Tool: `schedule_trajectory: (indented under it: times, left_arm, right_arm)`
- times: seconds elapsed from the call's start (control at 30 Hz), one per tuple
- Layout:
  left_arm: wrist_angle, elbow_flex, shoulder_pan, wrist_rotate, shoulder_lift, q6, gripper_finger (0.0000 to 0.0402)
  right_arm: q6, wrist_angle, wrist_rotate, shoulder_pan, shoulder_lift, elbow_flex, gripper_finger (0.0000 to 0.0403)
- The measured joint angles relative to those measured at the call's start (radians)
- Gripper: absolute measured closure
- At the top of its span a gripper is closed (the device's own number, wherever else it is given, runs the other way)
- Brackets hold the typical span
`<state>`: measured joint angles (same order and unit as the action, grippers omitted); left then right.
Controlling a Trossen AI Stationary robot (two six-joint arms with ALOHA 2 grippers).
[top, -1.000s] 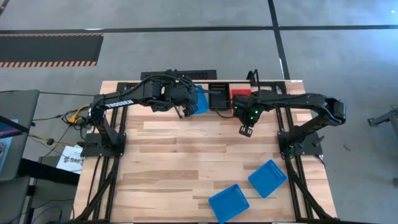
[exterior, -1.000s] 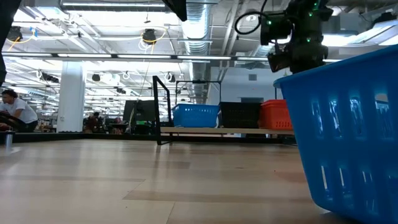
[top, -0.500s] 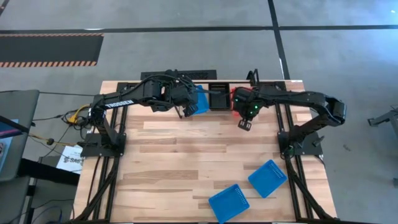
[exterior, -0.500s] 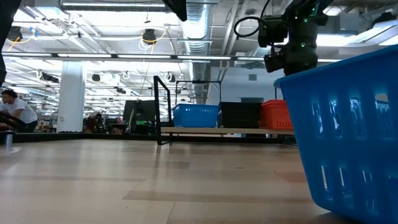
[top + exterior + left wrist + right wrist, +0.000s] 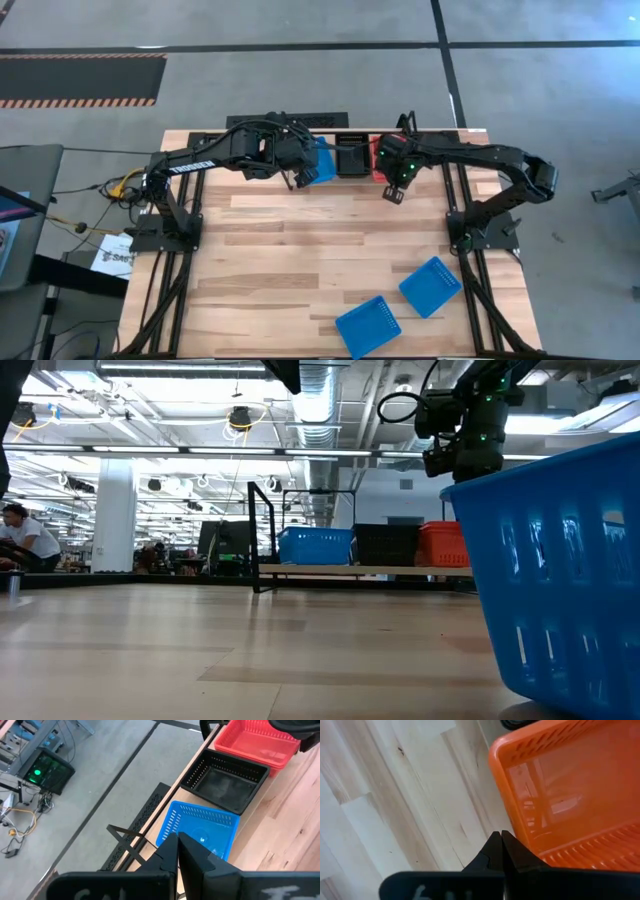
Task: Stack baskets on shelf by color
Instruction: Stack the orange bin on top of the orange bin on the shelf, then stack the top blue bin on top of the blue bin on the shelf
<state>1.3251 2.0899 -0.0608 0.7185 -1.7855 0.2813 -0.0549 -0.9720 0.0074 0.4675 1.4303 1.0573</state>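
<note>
The shelf [image 5: 360, 570] stands along the table's far edge. On it, from left to right, sit a blue basket [image 5: 315, 546], a black basket [image 5: 388, 545] and a red-orange basket [image 5: 444, 545]. Two more blue baskets [image 5: 430, 285] [image 5: 367, 325] rest on the tabletop near its near right corner. My left gripper [image 5: 178, 838] is shut and hovers above the near rim of the shelf's blue basket [image 5: 200, 827]. My right gripper [image 5: 393, 194] is shut and hangs in the air just in front of the red-orange basket [image 5: 570, 795], touching nothing.
One loose blue basket [image 5: 560, 570] stands right before the low camera and fills that view's right side. The plank tabletop [image 5: 300, 250] between the shelf and the loose baskets is bare. Both arm bases stand at the table's left and right edges. People sit far off in the room behind.
My right gripper has moved toward the table's far edge, closing on the red-orange basket on the shelf. It has stayed shut. The left arm and all baskets have kept still.
</note>
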Motion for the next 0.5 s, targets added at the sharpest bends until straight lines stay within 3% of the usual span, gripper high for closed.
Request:
schedule_trajectory:
  times: [0.23, 0.5]
  left_arm:
    - [0.009, 0.0, 0.0, -0.001, 0.0, 0.0, 0.0401]
    - [0.011, 0.0, 0.0, -0.005, 0.0, 0.001, 0.0401]
  right_arm:
    - [0.065, -0.179, -0.001, -0.067, -0.023, 0.058, 0.0403]
    - [0.23, -0.421, 0.082, -0.243, -0.118, 0.188, 0.0401]
